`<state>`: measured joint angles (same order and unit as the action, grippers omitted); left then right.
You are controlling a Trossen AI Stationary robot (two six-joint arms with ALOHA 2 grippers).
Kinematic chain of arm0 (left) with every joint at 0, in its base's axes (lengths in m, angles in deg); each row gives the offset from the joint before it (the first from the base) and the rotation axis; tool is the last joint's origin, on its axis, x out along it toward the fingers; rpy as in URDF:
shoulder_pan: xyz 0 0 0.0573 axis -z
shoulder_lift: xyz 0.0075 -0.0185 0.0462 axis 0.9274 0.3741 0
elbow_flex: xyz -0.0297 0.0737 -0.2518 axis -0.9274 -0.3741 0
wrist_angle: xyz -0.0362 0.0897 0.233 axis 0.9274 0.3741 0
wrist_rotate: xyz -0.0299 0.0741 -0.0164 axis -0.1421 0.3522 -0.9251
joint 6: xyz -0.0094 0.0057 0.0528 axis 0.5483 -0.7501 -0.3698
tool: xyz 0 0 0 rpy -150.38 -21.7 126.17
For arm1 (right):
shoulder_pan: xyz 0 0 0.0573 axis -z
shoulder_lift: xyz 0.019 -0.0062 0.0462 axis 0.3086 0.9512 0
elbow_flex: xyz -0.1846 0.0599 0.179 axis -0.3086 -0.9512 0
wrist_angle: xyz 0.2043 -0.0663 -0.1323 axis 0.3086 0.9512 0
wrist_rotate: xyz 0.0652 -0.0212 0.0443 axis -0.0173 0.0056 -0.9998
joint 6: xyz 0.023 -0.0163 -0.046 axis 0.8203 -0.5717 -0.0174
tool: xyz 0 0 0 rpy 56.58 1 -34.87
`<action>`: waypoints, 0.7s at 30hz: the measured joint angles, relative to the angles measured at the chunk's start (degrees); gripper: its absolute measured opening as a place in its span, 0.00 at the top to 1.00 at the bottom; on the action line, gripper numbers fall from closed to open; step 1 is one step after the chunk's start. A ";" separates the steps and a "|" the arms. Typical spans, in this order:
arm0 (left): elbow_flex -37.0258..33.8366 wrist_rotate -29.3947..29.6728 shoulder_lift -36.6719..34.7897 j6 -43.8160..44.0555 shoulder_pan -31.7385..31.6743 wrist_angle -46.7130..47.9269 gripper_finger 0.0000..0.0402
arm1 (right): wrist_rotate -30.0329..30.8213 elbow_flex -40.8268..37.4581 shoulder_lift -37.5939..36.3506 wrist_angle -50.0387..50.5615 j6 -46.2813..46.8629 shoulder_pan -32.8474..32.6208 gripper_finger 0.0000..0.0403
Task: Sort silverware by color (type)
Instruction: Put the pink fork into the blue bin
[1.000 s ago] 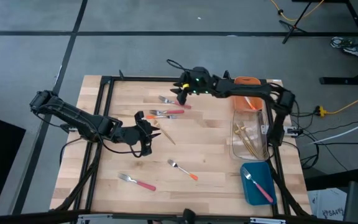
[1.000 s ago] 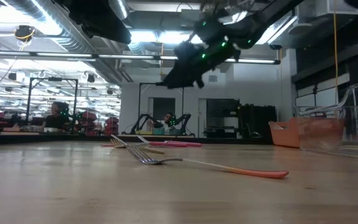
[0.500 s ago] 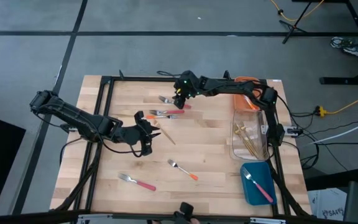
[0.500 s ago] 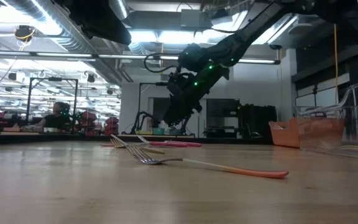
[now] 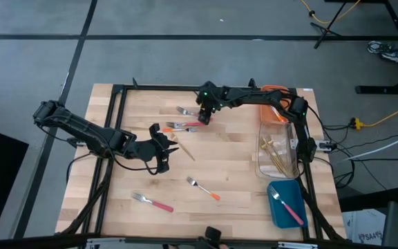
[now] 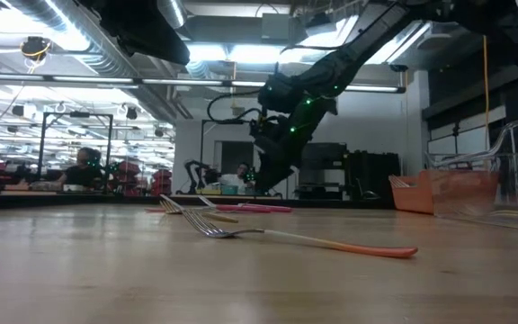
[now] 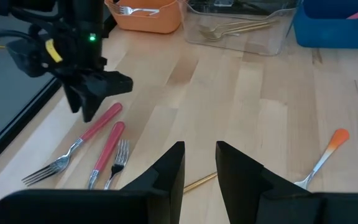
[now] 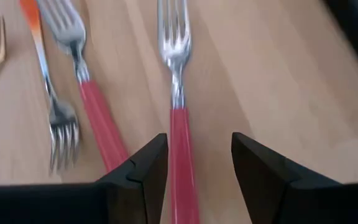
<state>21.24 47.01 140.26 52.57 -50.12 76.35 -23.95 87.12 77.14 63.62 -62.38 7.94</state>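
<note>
A red-handled fork lies near the tabletop's far edge, between the parted fingers of my right gripper, ungrasped. Two more forks lie beside it. My left gripper hovers mid-table, unclenched. No writing is legible.

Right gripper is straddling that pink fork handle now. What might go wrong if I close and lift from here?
The right gripper stands open over one pink-handled fork. A second pink-handled fork and an orange-handled fork lie close beside it, so a finger may nudge them. The slim handle lies flat on the table and might slip out.
</note>
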 joint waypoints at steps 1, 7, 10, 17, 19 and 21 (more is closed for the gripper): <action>0.00 -0.01 0.00 0.00 0.00 -0.01 0.79 | 0.00 0.00 0.00 0.78 -0.91 0.00 0.58; 0.00 -0.01 0.00 0.00 0.00 -0.02 0.79 | 0.04 -0.02 0.12 4.90 -4.01 0.00 0.58; 0.00 -0.01 0.02 0.04 0.00 -0.02 0.79 | 0.17 -0.07 0.42 7.06 -4.22 0.00 0.58; 0.00 -0.03 0.04 0.24 0.00 -0.03 0.79 | 3.54 -0.04 1.14 9.39 -5.46 0.00 0.58; 0.00 -0.03 0.04 0.25 0.00 -0.04 0.79 | 3.25 -0.04 1.91 10.09 -5.44 0.00 0.58; 0.00 -0.03 0.04 0.26 0.00 -0.07 0.79 | 2.97 0.09 2.40 10.38 -5.48 -0.02 0.58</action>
<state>21.24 46.97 140.30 52.83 -50.12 76.29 -20.98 87.20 79.54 74.00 -67.86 7.92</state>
